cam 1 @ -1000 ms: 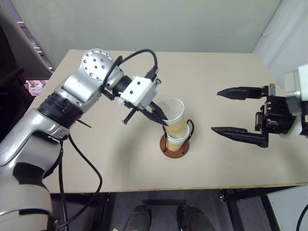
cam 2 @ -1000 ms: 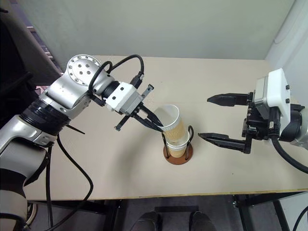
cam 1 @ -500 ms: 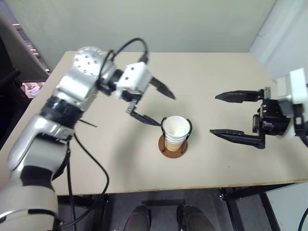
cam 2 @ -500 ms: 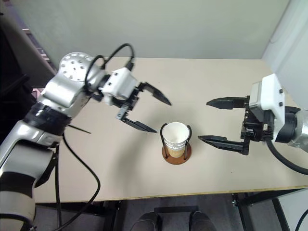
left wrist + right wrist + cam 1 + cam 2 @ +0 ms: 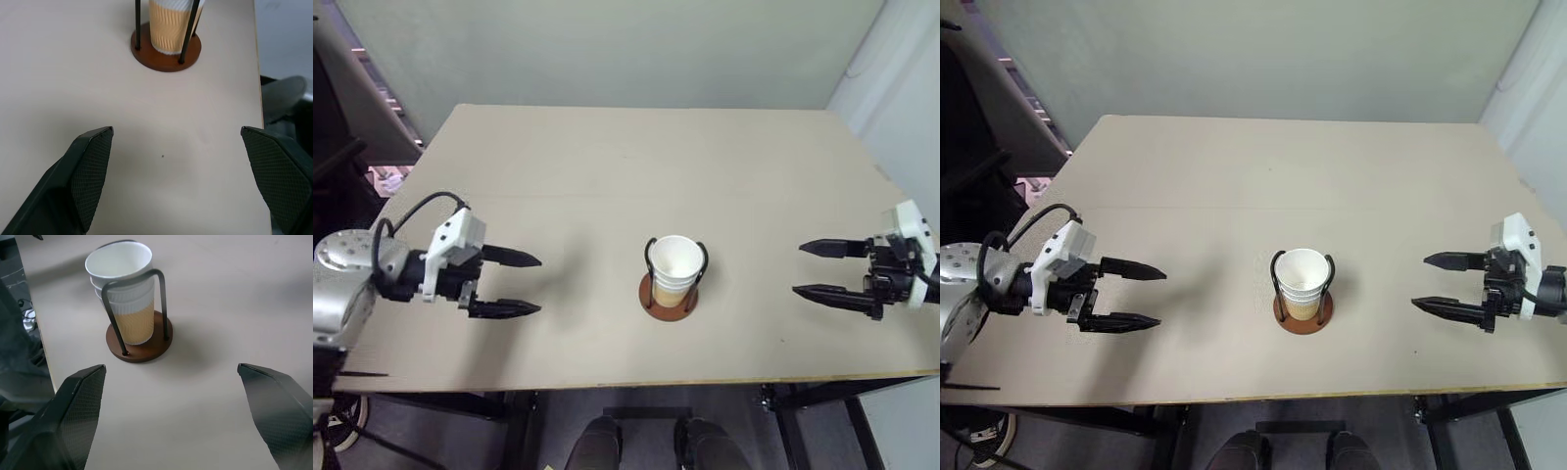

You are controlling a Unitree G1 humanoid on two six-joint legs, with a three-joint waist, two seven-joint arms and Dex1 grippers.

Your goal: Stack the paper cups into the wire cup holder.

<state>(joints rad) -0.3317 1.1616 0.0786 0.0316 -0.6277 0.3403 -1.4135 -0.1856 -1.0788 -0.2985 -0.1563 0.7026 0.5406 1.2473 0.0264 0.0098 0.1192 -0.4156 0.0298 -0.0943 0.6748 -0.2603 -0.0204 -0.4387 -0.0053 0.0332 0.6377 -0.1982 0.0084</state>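
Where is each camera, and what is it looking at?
Head eyes: high up, looking down at the table, both open grippers, left and right.
Left wrist: looks along its open fingers toward the stacked paper cups.
Right wrist: looks along its fingers.
All views share the wire cup holder.

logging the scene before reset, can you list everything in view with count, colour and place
paper cups: three by the rims in the right wrist view, tan-orange with white rims and insides, nested upright in the holder
wire cup holder: one, reddish-brown disc base with black wire loops, near the table's front middle
table: one, beige top
left gripper: one, black jaws open, holding nothing, over the table's left side, apart from the holder
right gripper: one, black jaws open, holding nothing, over the table's right side, apart from the holder
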